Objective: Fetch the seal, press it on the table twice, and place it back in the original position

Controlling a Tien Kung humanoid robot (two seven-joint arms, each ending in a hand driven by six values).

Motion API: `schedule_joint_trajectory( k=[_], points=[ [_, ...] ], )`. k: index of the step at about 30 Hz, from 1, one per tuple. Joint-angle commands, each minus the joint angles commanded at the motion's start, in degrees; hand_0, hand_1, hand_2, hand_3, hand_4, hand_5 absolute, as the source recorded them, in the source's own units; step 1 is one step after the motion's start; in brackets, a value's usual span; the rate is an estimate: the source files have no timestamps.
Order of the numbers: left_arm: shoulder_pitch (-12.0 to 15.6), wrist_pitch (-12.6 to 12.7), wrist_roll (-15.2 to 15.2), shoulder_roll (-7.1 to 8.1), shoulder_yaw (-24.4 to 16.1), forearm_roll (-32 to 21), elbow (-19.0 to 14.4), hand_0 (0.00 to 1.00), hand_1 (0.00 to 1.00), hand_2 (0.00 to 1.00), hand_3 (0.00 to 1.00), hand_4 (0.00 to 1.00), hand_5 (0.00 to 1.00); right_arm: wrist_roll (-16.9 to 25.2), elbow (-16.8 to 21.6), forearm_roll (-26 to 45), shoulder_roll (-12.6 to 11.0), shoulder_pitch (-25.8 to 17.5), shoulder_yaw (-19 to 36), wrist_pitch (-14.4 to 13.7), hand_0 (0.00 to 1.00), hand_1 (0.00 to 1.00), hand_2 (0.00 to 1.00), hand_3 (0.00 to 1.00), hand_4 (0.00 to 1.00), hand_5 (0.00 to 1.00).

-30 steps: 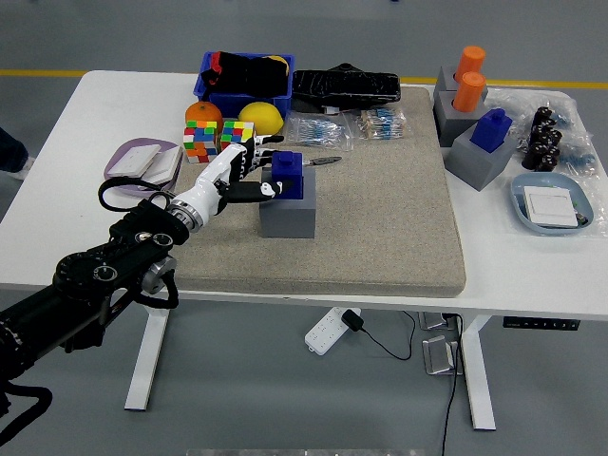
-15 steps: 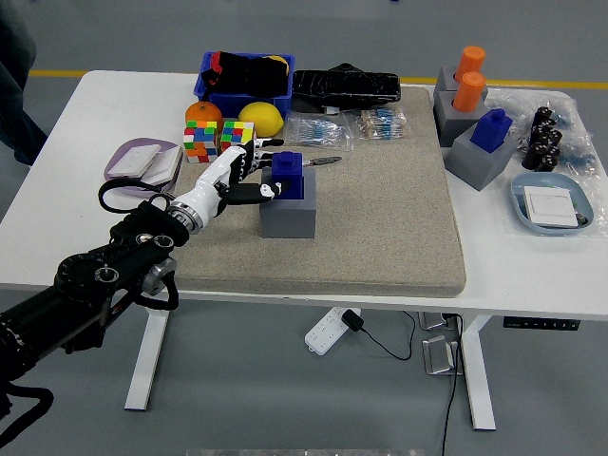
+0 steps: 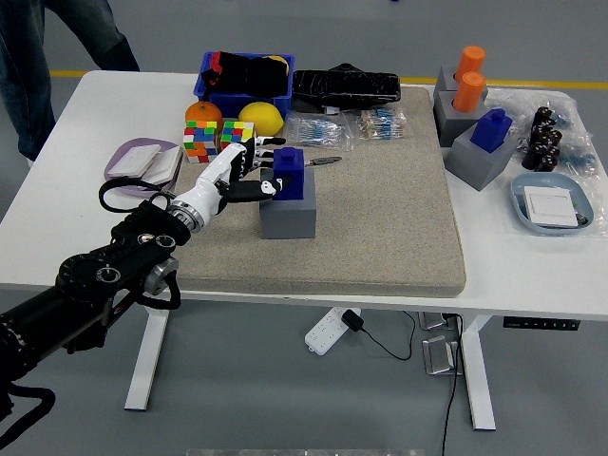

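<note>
White table [image 3: 57,228] under beige mat [image 3: 380,218]

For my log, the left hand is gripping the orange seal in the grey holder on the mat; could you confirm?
Not quite: the head view shows the left hand gripping a blue seal, not orange, in the grey holder on the mat.

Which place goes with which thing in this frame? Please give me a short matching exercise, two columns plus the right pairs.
Things:
1. blue seal
2. orange cylinders
3. blue bin
4. pale blue dish

Places:
A. table's right edge, near side
B. far right, standing in a grey block
C. at the left hand, in the grey holder on the mat
D. far edge, behind the puzzle cubes

Pairs: 1-C, 2-B, 3-D, 4-A
</note>
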Motion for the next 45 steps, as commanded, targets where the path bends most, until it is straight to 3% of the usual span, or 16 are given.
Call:
schedule_joint_trajectory(
  k=[8, 17, 25, 34, 45],
  points=[
    [0.1, 1.3, -0.8, -0.09, -0.4, 0.0, 0.0, 0.847, 0.532, 0.465, 0.723, 0.504, 0.002, 0.1, 0.0, 0.0, 0.1, -0.1, 0.0, -0.1, 0.777, 0.667, 0.673, 0.672, 0.813, 0.569],
    [0.5, 1.7, -1.5, 0.20, -1.9, -0.2, 0.0, 0.846, 0.531, 0.463, 0.723, 0.508, 0.002, 0.2, 0.0, 0.1, 0.1, -0.1, -0.1, -0.2, 0.777, 0.666, 0.673, 0.672, 0.813, 0.569],
    [1.2, 2.1, -2.2, 1.87, -6.1, 0.4, 0.6, 0.847, 0.535, 0.460, 0.722, 0.514, 0.002, 0.2, 0.0, 0.1, 0.1, -0.4, -0.1, -0.2, 0.778, 0.666, 0.673, 0.672, 0.813, 0.569],
    [3.9, 3.3, -3.2, 3.61, -10.0, 2.0, 2.5, 0.846, 0.536, 0.460, 0.719, 0.525, 0.002, 0.2, 0.1, 0.2, 0.2, -0.6, -0.5, -0.2, 0.779, 0.666, 0.673, 0.671, 0.813, 0.569],
    [6.3, 4.0, -3.6, 3.09, -9.1, 2.4, 3.8, 0.844, 0.539, 0.458, 0.704, 0.523, 0.002, 0.3, 0.2, 0.1, 0.4, -0.6, -0.2, -0.2, 0.778, 0.664, 0.670, 0.672, 0.813, 0.569]
  ],
)
